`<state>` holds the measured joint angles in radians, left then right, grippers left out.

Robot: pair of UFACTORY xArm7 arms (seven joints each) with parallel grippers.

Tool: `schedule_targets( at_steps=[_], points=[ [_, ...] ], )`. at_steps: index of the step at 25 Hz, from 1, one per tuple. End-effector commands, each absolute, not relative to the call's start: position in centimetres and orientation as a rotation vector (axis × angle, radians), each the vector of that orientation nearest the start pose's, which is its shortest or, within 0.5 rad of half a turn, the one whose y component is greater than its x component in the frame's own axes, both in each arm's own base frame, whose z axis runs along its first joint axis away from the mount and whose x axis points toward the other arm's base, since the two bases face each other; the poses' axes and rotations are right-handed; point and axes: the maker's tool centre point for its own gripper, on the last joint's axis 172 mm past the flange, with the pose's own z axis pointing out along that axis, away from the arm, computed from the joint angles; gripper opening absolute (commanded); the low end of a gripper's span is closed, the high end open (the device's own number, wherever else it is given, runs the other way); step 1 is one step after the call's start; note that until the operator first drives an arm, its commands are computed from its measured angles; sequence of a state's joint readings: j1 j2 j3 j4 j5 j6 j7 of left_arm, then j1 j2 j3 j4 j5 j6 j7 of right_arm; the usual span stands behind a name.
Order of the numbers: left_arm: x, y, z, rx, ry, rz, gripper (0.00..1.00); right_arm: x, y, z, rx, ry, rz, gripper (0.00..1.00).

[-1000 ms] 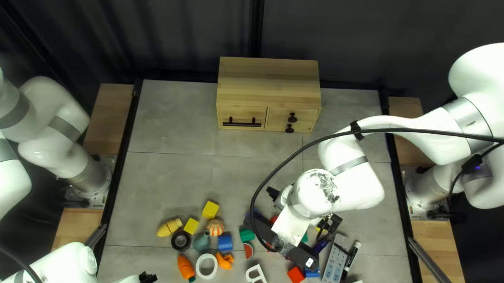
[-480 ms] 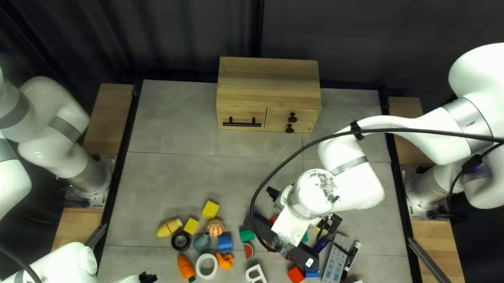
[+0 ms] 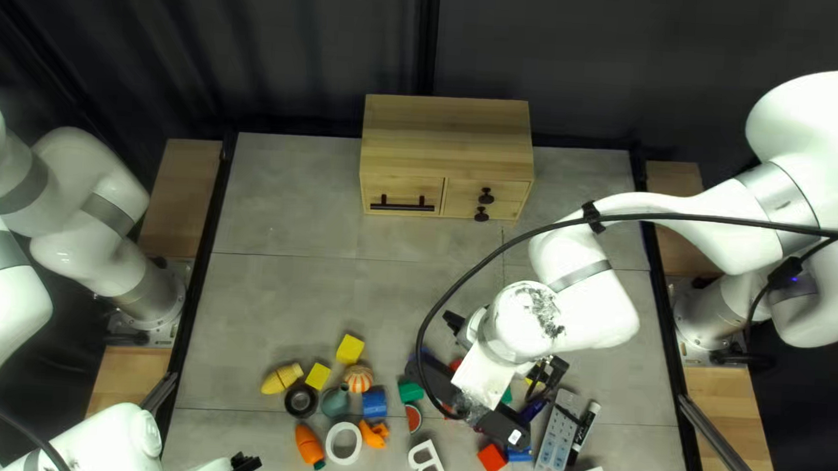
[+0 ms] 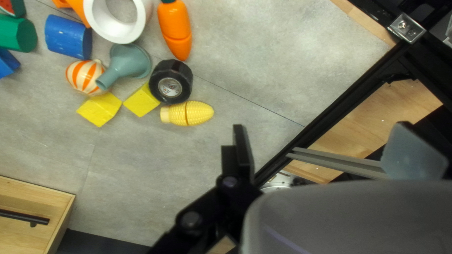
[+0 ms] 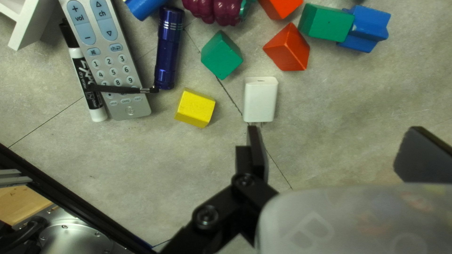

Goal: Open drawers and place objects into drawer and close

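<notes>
The right hand [image 5: 338, 151] is hovering released over loose objects [image 5: 194, 108] toward the near edge of the desk [image 3: 289, 300]; the left hand [image 4: 329, 148] is likewise gaping. The shut drawers [image 3: 403, 187] are facing both from the far edge, the right hand apparently lying nearer.

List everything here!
Curtain: one, dark, behind
Table: one, grey, underneath
Cabinet: one, wooden, far edge
Blocks: at least ten; yellow, red, green, blue; scattered
Corn, wheel, funnel: one each; yellow, black, teal; clustered
Carrot, ring, striped ball: one each; orange, white, orange; near wheel
Small toy: one, orange, beside ring
Watermelon slice: one, red, near blocks
Letters: two, white, foreground
Remote, marker: one each; grey, black-white; adjacent
Flashlight, bumpy toy, charger: one each; blue, purple, white; near blocks
Arms: two, white, both sides
Left pincer, right pincer: one each; black; arm ends, open
</notes>
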<state>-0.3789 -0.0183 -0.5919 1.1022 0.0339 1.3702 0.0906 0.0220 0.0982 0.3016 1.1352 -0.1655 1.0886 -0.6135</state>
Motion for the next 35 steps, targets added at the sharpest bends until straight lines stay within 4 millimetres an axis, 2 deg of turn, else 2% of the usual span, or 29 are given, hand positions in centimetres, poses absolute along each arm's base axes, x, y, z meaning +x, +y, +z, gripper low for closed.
schedule_targets(
  at_steps=[1, 13, 15, 19, 22, 25, 26, 29, 32, 35],
  points=[
    [23.1, -32.2, 20.1, -2.562, 1.520, 0.316, 1.00, 46.4, 12.2, 17.7, -2.837, -1.581, 0.101, 1.00],
    [23.1, -32.2, 20.1, -2.562, 1.520, 0.316, 1.00, 46.4, 12.2, 17.7, -2.837, -1.581, 0.101, 1.00],
    [23.1, -32.2, 20.1, -2.562, 1.520, 0.316, 1.00, 46.3, 12.3, 17.5, -2.833, -1.639, 0.096, 1.00],
    [23.1, -32.2, 20.1, -2.562, 1.520, 0.316, 1.00, 45.7, 13.8, 16.9, -2.797, -1.762, 0.018, 1.00],
    [23.1, -32.2, 20.1, -2.562, 1.520, 0.316, 1.00, 45.4, 14.1, 16.2, -2.819, -1.727, -0.009, 1.00],
    [23.1, -32.2, 20.1, -2.562, 1.520, 0.316, 1.00, 45.2, 13.5, 15.7, -2.909, -1.579, -0.003, 1.00],
    [23.1, -32.2, 20.1, -2.562, 1.520, 0.316, 1.00, 45.1, 13.1, 15.8, -2.954, -1.504, 0.025, 1.00],
    [23.1, -32.2, 20.1, -2.562, 1.520, 0.316, 1.00, 45.2, 12.2, 16.2, -3.017, -1.422, 0.123, 1.00],
    [23.1, -32.2, 20.1, -2.562, 1.520, 0.316, 1.00, 45.6, 11.2, 16.6, -2.989, -1.518, 0.189, 1.00],
    [23.1, -32.2, 20.1, -2.562, 1.520, 0.316, 1.00, 45.8, 9.2, 16.8, -2.901, -1.716, 0.252, 1.00]
  ],
)
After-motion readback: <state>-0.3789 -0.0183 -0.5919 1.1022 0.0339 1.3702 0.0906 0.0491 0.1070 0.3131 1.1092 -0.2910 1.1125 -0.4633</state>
